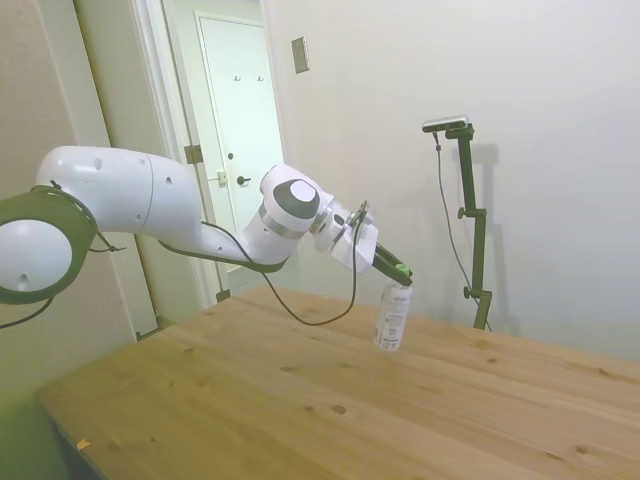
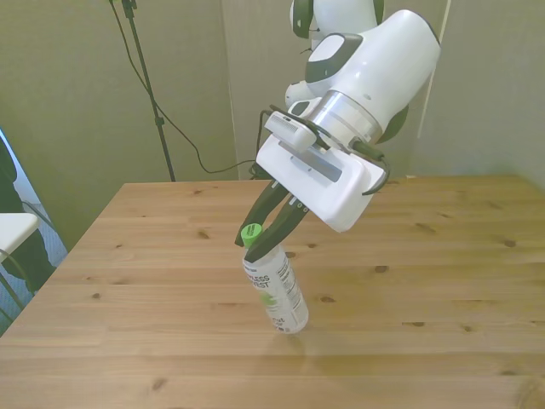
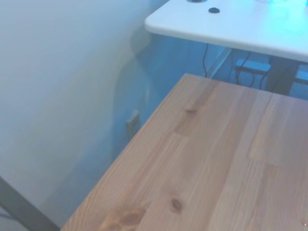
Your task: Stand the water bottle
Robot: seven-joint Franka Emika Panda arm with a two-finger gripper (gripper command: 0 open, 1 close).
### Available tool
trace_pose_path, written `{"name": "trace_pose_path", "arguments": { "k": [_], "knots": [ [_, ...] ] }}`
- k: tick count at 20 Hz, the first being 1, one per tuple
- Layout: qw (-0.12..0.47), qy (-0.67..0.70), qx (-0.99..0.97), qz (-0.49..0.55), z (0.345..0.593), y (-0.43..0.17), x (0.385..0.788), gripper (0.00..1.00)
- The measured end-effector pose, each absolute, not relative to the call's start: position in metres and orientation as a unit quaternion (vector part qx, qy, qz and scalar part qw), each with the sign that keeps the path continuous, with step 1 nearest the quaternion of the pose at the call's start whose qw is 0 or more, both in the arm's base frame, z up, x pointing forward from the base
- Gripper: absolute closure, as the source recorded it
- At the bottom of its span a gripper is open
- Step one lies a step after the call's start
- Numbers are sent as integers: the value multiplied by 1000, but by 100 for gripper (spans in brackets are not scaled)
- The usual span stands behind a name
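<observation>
Side view: water bottle stands near upright on the desk, base down, slightly tilted. The jaws are clamped on its neck at the green cap, which they only partly hide.

Front view: bottle leans toward the front view's left, base on the desk; whether the base sits flat cannot be told. Dark fingers close around the cap.

Wrist view: only bare desk, a wall and a white tabletop show; bottle out of view.
</observation>
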State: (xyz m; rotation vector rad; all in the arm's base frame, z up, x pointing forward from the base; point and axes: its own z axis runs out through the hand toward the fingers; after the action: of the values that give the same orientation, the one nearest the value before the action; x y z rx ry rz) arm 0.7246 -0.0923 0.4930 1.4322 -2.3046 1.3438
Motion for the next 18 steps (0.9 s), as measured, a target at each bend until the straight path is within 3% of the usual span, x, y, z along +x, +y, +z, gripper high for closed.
{"name": "trace_pose_path", "arguments": {
  "k": [11,12,18],
  "knots": [
    [103,-756,438,475,456,-60,764,100],
    [106,-756,437,475,453,-59,765,0],
    [112,-756,439,472,449,-53,768,0]
  ]
}}
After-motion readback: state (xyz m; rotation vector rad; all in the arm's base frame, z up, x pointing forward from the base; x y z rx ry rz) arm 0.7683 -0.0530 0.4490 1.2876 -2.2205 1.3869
